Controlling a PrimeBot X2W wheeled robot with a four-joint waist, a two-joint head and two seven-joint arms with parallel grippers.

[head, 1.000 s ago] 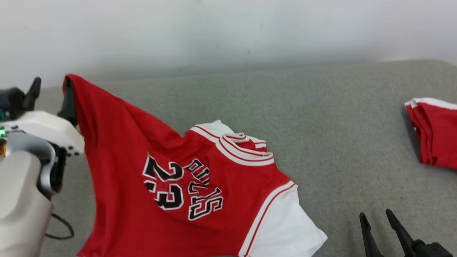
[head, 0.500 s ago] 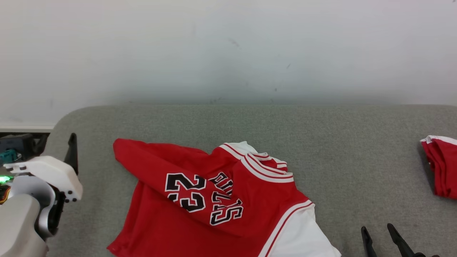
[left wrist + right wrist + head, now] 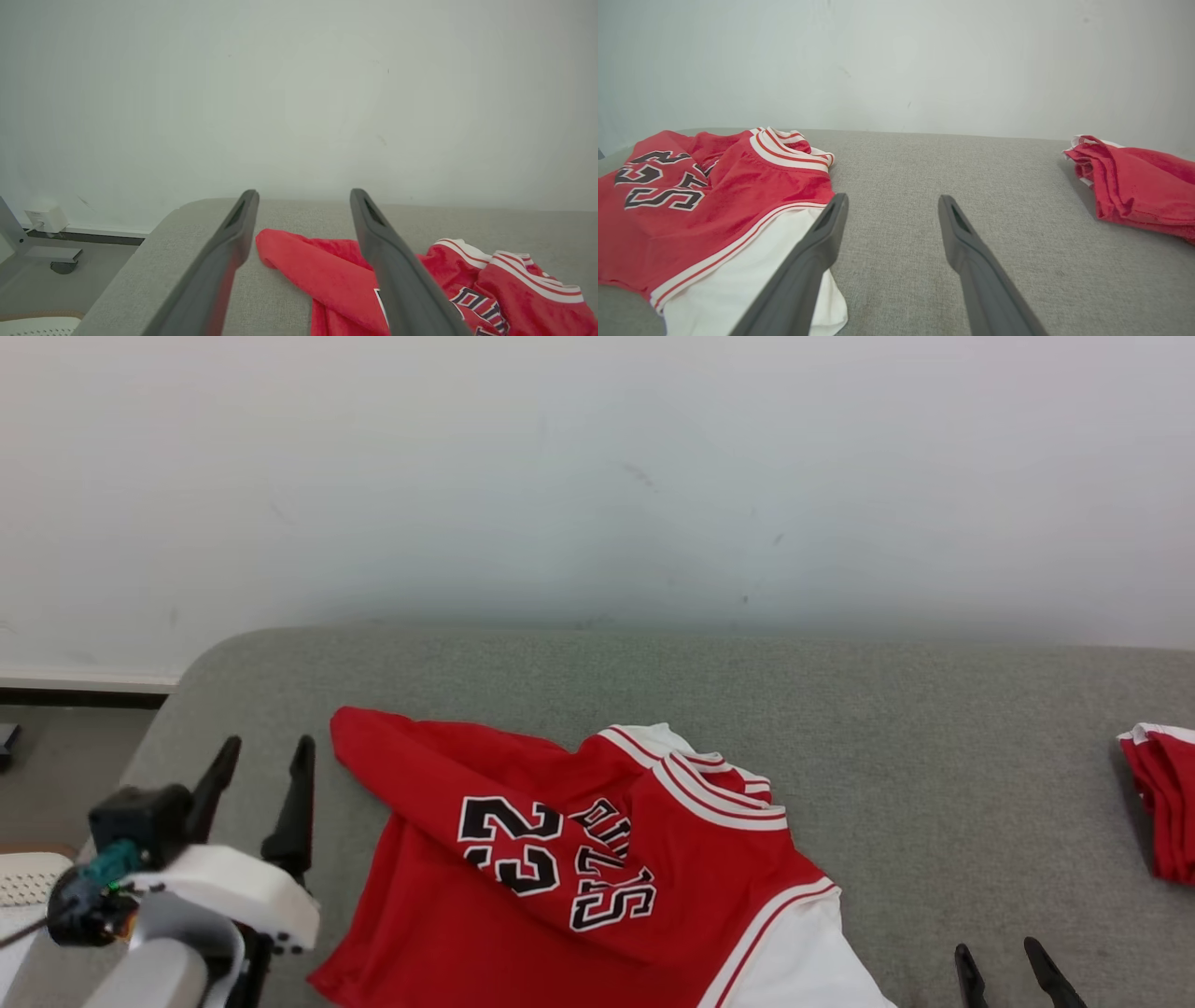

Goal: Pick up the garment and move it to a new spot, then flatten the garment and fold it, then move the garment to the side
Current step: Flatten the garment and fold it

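Red-and-white "23" jersey (image 3: 560,868) rumpled on grey fabric-covered desk (image 3: 934,756), in neither tool.
Head view: left tool (image 3: 266,756) spread open and empty, just beside jersey's left edge; right tool (image 3: 997,959) open at lower right; folded red cloth pile (image 3: 1162,803) well apart at far right. Left wrist view: jersey's red corner seen between parted fingers. Right wrist view: parted fingers beside white sleeve panel.

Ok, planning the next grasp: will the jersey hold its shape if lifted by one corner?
Probably not: the jersey lies rumpled and folded over itself, so it should drape limply. It looks thin, so likely light. The grey surface may drag it when pushed.
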